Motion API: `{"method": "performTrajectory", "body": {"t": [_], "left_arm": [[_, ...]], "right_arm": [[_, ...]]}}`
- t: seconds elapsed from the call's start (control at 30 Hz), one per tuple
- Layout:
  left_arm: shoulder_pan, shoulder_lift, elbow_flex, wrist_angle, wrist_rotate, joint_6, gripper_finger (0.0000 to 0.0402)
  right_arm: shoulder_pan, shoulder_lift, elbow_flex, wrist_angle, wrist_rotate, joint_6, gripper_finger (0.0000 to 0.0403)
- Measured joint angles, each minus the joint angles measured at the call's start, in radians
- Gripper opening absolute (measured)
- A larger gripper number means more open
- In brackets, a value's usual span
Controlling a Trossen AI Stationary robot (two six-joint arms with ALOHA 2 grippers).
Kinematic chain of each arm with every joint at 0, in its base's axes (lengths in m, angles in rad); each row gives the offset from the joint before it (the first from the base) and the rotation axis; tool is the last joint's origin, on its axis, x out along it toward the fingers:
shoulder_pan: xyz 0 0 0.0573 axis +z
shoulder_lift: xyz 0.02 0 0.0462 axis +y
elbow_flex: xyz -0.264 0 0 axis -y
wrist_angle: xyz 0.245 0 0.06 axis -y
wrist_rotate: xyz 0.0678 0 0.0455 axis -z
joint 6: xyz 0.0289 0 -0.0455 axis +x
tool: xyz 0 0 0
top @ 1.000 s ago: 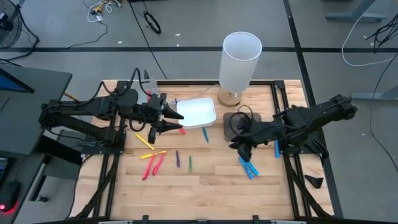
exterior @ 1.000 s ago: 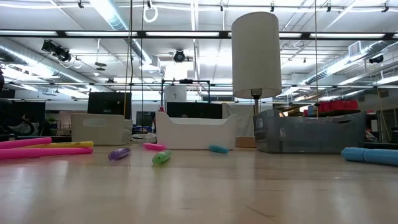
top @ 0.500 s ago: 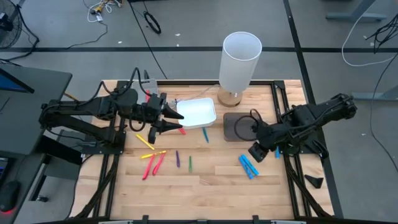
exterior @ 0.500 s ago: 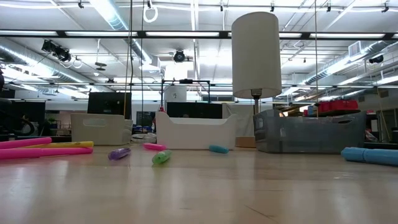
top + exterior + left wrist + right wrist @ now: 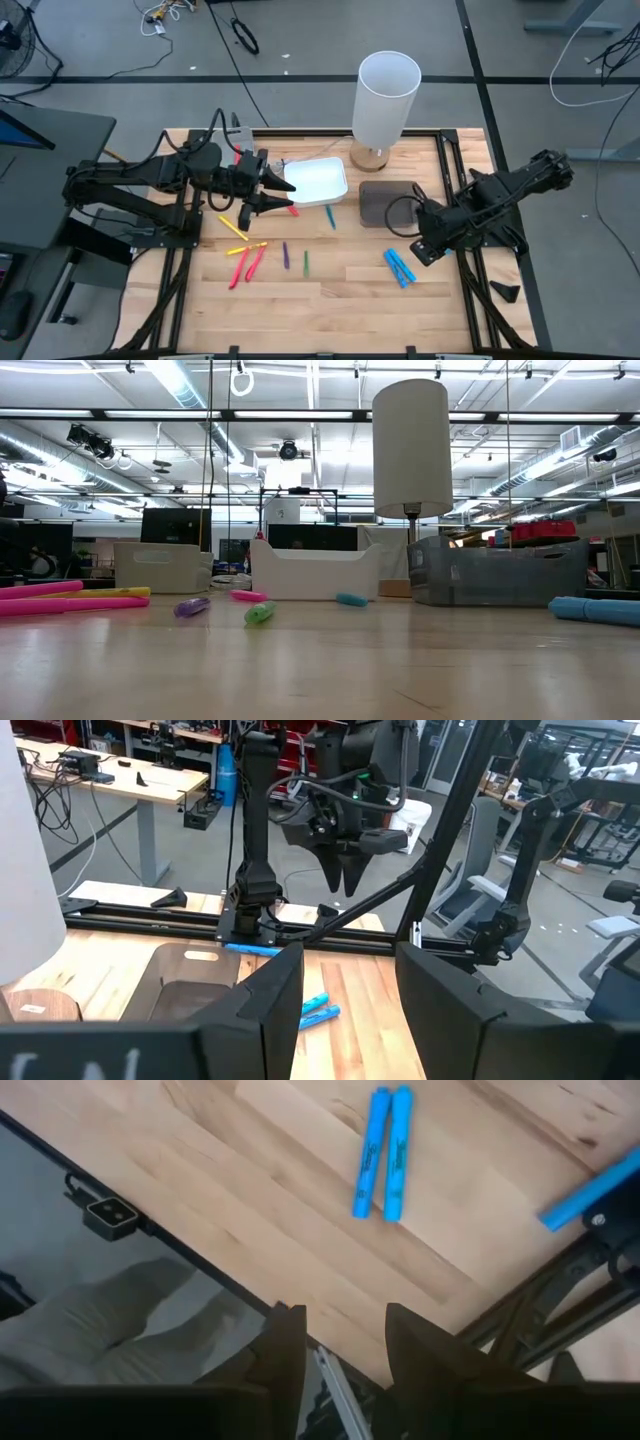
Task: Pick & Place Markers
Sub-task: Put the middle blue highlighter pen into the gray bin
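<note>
From above, a pale wooden table point(image 5: 330, 290) sits on a grey floor strung with cables. The left gripper point(image 5: 288, 199) hangs at the left edge of a white tray point(image 5: 318, 181), its fingers a little apart and holding nothing. The right gripper point(image 5: 424, 251) hovers near the table's right side, just right of two blue markers point(image 5: 399, 267). Pink and yellow markers point(image 5: 243, 256) lie on the left, with a purple marker point(image 5: 285, 255) and a green marker point(image 5: 306, 262) beside them. A dark tray point(image 5: 385, 203) lies below a tall white cylinder point(image 5: 386, 95).

At table height, the wood runs out to a workshop hung with ceiling lights and ducts. The pink markers point(image 5: 60, 596) lie far left, the blue ones point(image 5: 595, 608) far right.

Through the left wrist camera, the parted fingers point(image 5: 270, 995) frame the other arm across the table, with desks and a chair behind.

Through the right wrist camera, its fingers point(image 5: 283, 1345) stand apart and empty above the table edge; the blue pair point(image 5: 384, 1153) lies side by side on the wood.
</note>
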Motion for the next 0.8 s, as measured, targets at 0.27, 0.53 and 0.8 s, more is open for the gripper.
{"method": "performTrajectory", "body": {"t": [0.27,0.53,0.8], "left_arm": [[0.000,0.000,0.000,0.000,0.000,0.000,0.0165],[0.000,0.000,0.000,0.000,0.000,0.000,0.0165],[0.000,0.000,0.000,0.000,0.000,0.000,0.0165]], "right_arm": [[0.009,0.000,0.000,-0.001,0.010,0.024,0.0139],[0.009,0.000,0.000,-0.001,0.020,0.021,0.0139],[0.009,0.000,-0.014,0.020,0.055,-0.021,0.0139]]}}
